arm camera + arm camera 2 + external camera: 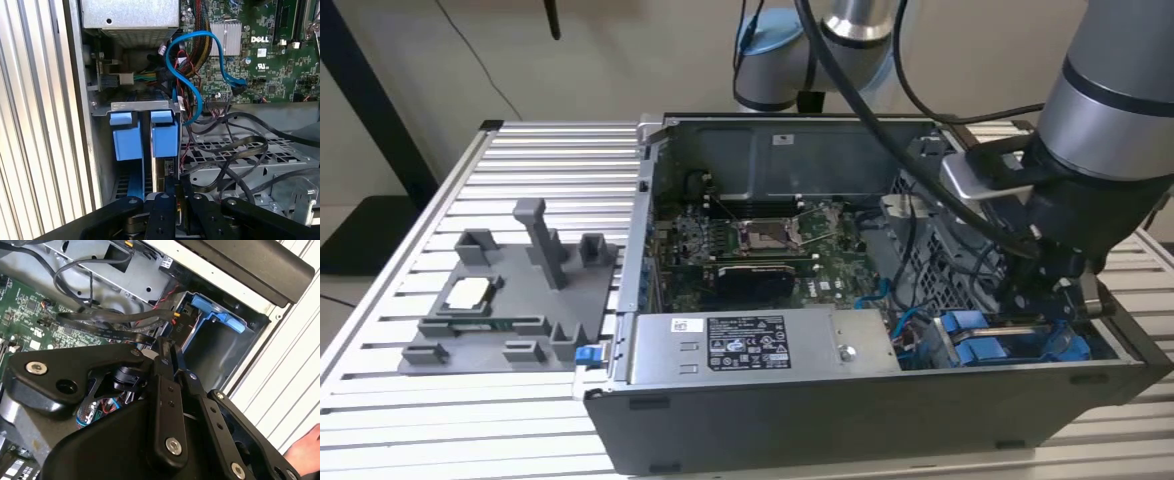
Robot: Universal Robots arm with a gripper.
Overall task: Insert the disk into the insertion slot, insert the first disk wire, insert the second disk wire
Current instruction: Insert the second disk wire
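Observation:
The disk [163, 172] stands on edge in its blue carrier [165, 139] inside the insertion slot [140, 106], a grey metal bay at the front corner of the open computer case. A second blue carrier [127, 142] sits beside it. My gripper [177, 192] reaches down into this bay, its black fingers [161, 390] drawn together right at the disk's near edge. In the exterior view the gripper [1051, 300] hangs just above the blue carriers [983, 350]. A blue wire [186, 60] loops loose beside the bay, and black wires [240, 145] lie over the cage.
The grey power-supply box [761, 345] fills the case front beside the bay. The motherboard [761, 240] lies behind it. A grey fixture [507, 300] with parts sits on the slatted table at the exterior view's left. A person's hand [305, 452] is close to the case.

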